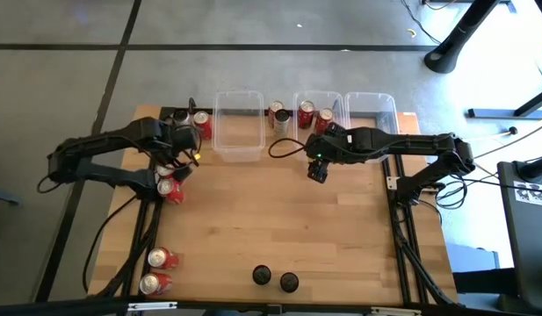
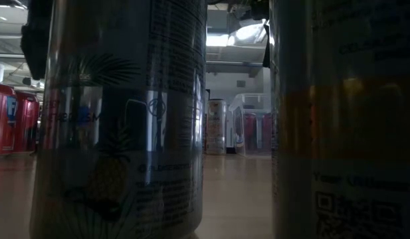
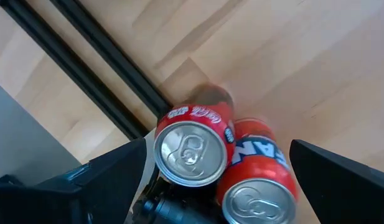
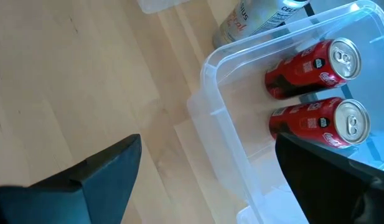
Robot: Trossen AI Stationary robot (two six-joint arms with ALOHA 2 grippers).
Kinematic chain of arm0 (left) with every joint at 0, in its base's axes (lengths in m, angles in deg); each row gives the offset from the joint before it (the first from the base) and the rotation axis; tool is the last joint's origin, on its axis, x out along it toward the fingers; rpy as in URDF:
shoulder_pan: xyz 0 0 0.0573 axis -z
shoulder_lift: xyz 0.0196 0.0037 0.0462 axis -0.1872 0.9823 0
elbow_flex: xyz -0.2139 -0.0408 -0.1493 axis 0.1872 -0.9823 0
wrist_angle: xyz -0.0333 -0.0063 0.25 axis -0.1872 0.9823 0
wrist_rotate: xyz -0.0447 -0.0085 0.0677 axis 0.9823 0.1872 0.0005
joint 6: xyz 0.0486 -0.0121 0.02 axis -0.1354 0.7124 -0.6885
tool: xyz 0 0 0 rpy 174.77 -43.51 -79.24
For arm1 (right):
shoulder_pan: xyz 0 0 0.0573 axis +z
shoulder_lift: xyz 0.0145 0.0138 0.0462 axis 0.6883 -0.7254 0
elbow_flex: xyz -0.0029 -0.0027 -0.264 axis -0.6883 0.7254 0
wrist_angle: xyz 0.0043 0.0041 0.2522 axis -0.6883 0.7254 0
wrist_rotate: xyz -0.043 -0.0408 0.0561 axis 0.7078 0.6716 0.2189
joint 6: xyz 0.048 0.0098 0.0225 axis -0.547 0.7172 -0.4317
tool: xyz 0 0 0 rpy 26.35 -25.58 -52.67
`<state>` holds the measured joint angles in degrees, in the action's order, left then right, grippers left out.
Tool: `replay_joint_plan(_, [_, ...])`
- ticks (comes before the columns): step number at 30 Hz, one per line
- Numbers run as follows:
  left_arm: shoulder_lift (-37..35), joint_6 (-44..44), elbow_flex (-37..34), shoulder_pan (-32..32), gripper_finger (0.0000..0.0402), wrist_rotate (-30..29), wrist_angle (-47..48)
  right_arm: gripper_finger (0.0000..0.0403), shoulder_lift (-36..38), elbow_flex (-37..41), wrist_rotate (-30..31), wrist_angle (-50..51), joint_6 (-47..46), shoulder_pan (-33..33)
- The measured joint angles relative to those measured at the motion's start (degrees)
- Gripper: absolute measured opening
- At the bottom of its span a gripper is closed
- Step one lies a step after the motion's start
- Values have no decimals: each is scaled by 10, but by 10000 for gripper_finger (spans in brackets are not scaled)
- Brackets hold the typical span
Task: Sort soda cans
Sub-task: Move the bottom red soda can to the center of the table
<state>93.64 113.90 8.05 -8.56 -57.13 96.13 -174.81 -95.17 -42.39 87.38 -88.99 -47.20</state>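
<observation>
left gripper [image 3: 210, 186] hovering over two red cans [image 3: 192, 149] at table's left edge, jaws spread | right gripper [image 1: 318, 171] waiting spread beside bin [image 4: 210, 81] | advice: centring on one can, avoiding its neighbour

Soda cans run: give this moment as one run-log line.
left hand: open, above two red cans at table's left edge | right hand: open, empty, beside middle bin holding two red cans | black cans: front edge, untouched

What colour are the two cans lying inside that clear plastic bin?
Red with silver tops; the two cans in the clear plastic bin show best in the right wrist view.
</observation>
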Motion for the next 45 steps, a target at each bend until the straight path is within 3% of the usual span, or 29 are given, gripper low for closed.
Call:
replay_joint_plan(19, [-15, 10, -118, -63, 383, 35, -25, 367, 0, 0, -15, -27, 9, 0])
replay_joint_plan(28, [-15, -7, -124, -63, 381, 43, -41, 367, 0, 0, -15, -29, 11, 0])
replay_joint_plan(41, [-15, -57, -124, -63, 287, 41, -76, 367, 0, 0, -15, -29, 11, 0])
replay_joint_plan(45, [-15, -71, -123, -63, 277, 39, -88, 367, 0, 0, -15, -29, 11, 0])
